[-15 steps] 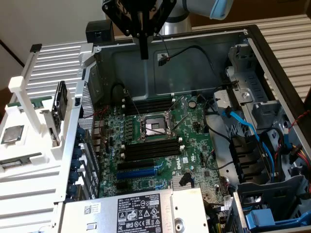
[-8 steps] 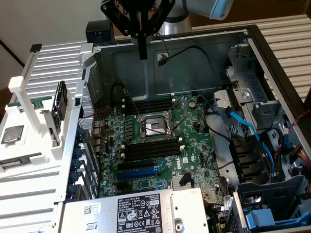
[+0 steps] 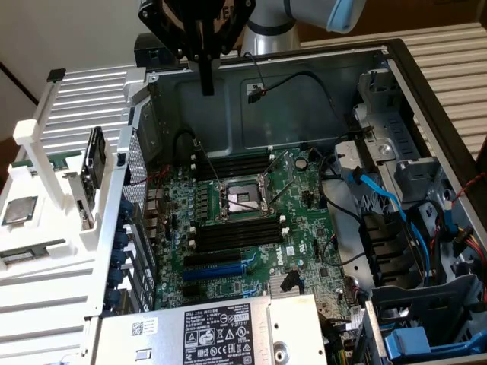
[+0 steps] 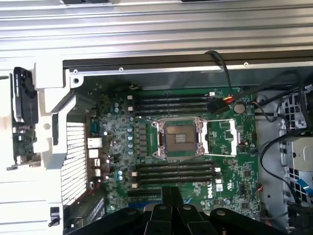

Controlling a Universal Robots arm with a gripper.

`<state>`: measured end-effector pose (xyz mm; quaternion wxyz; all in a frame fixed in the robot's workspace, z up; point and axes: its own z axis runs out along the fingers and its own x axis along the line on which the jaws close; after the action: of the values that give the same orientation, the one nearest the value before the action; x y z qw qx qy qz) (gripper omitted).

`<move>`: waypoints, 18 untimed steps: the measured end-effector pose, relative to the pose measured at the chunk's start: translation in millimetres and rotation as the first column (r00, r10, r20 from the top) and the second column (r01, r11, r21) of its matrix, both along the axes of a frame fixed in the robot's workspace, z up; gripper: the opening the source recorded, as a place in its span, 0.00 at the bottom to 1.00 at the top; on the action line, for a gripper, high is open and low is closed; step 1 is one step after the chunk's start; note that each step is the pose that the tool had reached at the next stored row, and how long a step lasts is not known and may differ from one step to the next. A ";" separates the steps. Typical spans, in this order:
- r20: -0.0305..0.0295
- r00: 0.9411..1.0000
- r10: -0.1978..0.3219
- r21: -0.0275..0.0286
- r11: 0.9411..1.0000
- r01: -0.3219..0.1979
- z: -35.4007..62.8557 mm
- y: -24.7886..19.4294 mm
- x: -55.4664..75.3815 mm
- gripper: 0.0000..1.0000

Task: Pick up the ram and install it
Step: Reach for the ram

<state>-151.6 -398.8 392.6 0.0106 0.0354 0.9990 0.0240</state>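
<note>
The ram (image 3: 32, 252) lies flat in a groove of the white rack (image 3: 53, 304) at the exterior view's left, outside the computer case (image 3: 426, 84) and near a square processor chip (image 3: 19, 210). Well apart from it, the end effector (image 3: 207, 85) hangs above the motherboard (image 3: 304, 228) with its fingers pressed together, holding nothing.

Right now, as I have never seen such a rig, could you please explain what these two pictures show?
This is a robot arm with a gripper hanging above an open computer case. One picture comes from a camera off the arm; the other from a camera on its wrist, looking down past the gripper's fingers. Inside lies a green motherboard with long black slots beside the processor socket. A white rack beside the case holds parts. The gripper is shut and holds nothing I can see.
</note>
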 end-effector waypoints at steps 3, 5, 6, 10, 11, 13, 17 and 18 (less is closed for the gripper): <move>0.000 1.000 0.000 0.000 1.000 0.000 0.0 0.0 -13.8 0.10; 0.000 1.000 0.000 0.000 1.000 0.000 0.1 0.0 -22.9 0.10; 0.001 1.000 0.000 0.000 1.000 0.000 0.0 0.0 -27.2 0.10; 0.001 1.000 0.000 0.000 1.000 0.000 0.0 0.0 -45.6 0.10; 0.001 1.000 0.000 0.000 1.000 0.000 0.0 0.0 -50.1 0.10; 0.001 1.000 0.000 0.000 1.000 0.000 0.0 0.0 -59.3 0.10; 0.001 1.000 0.000 0.000 1.000 0.000 0.0 0.0 -77.3 0.10; 0.001 1.000 0.000 0.000 1.000 0.000 0.0 0.0 -81.8 0.10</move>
<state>-233.3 -398.8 392.6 0.0110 0.0353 0.9990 0.0240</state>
